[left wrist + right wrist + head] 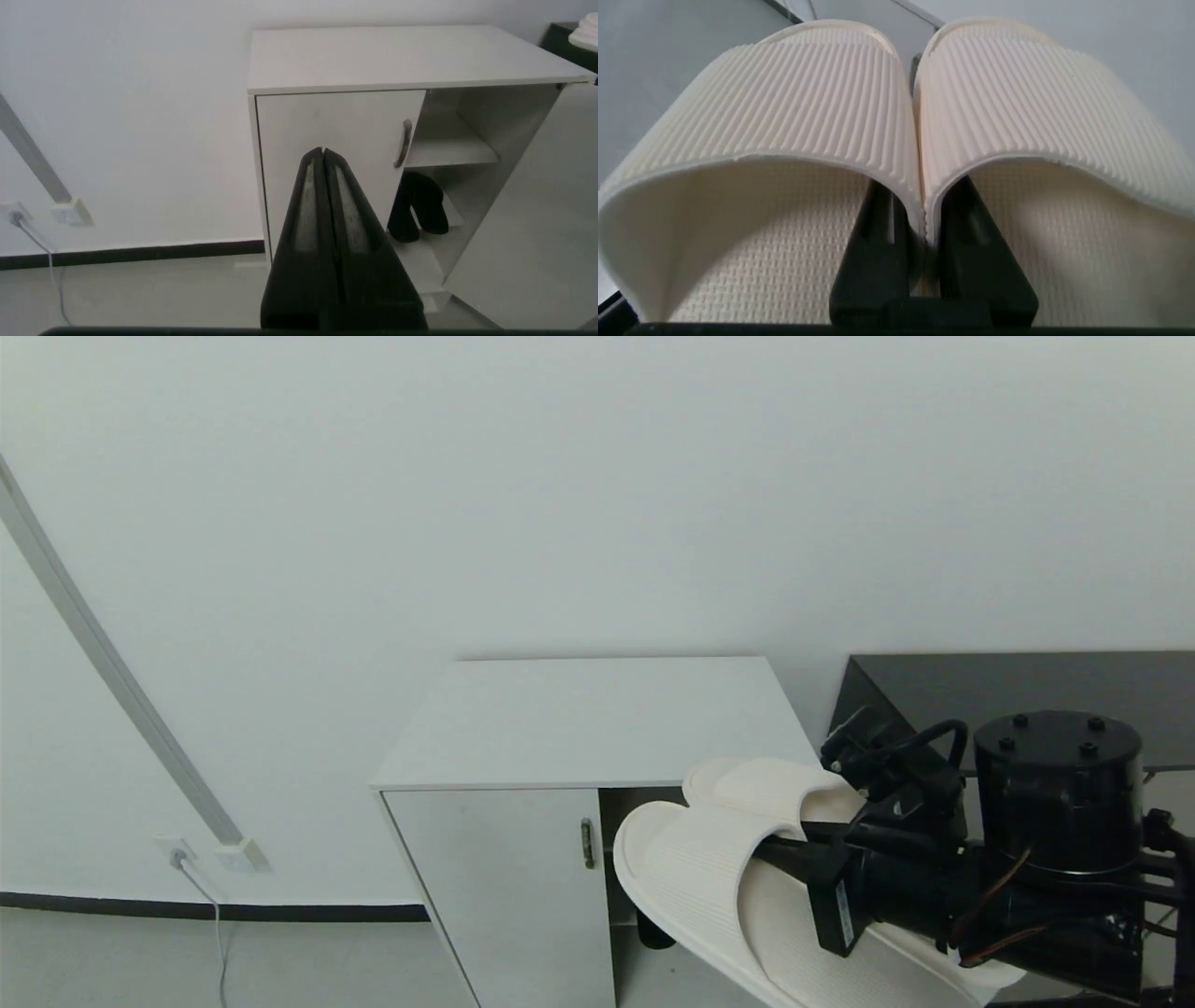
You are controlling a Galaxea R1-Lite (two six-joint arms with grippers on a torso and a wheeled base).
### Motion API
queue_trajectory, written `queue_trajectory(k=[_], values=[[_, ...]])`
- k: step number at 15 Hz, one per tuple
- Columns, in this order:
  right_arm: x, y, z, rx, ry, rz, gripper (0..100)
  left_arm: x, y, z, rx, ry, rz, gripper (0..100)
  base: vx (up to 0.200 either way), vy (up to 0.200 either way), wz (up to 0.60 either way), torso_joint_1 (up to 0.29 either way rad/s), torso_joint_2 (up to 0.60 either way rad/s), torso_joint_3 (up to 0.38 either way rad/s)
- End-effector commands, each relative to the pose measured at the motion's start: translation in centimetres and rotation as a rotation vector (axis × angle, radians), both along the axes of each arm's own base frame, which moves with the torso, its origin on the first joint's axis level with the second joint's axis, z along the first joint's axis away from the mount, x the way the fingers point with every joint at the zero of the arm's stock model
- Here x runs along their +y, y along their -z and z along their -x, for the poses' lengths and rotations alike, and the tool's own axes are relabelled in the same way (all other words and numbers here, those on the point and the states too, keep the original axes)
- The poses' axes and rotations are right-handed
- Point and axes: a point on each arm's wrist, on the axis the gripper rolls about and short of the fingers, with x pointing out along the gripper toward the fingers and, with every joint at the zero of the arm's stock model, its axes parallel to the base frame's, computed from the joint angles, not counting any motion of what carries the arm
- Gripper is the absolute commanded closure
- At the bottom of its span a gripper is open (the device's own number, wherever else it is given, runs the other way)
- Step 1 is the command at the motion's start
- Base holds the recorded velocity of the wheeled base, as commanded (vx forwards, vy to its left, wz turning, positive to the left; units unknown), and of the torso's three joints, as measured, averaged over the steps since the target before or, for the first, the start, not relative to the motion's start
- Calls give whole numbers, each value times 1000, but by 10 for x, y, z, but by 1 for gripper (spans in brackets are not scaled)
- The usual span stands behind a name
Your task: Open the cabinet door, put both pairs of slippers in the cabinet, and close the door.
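A white cabinet (579,728) stands against the wall; its left door (509,887) is closed and the right half stands open. On the bottom shelf inside sits a dark pair of slippers (419,207), under a bare shelf (448,149). My right gripper (794,849) is shut on a cream ribbed pair of slippers (709,877), pinching their inner edges together, held in front of the open compartment. The same cream pair of slippers (906,140) shows close up with the right gripper (920,224) between them. My left gripper (322,187) is shut and holds nothing, facing the closed door from a distance.
A dark table (1018,695) stands right of the cabinet. The open right door (523,196) swings out toward me. A wall socket with a cable (182,854) and a slanted cable duct (112,672) are at the left. Grey floor lies in front of the cabinet.
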Motion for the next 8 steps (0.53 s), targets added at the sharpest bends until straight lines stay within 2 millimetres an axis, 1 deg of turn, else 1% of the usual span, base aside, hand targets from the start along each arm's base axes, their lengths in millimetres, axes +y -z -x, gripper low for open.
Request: queue_trajectory(k=[1, 7, 8], values=[[0, 1, 0, 1, 0, 1, 100, 0, 0, 0, -1, -1, 0, 100, 0, 0, 0, 0, 0, 0], [0, 2, 0, 2, -4, 9, 100, 0, 0, 0, 1, -1, 0, 100, 0, 0, 0, 0, 0, 0], [0, 3, 0, 3, -4, 10, 100, 0, 0, 0, -1, -1, 0, 100, 0, 0, 0, -105, 256, 139]])
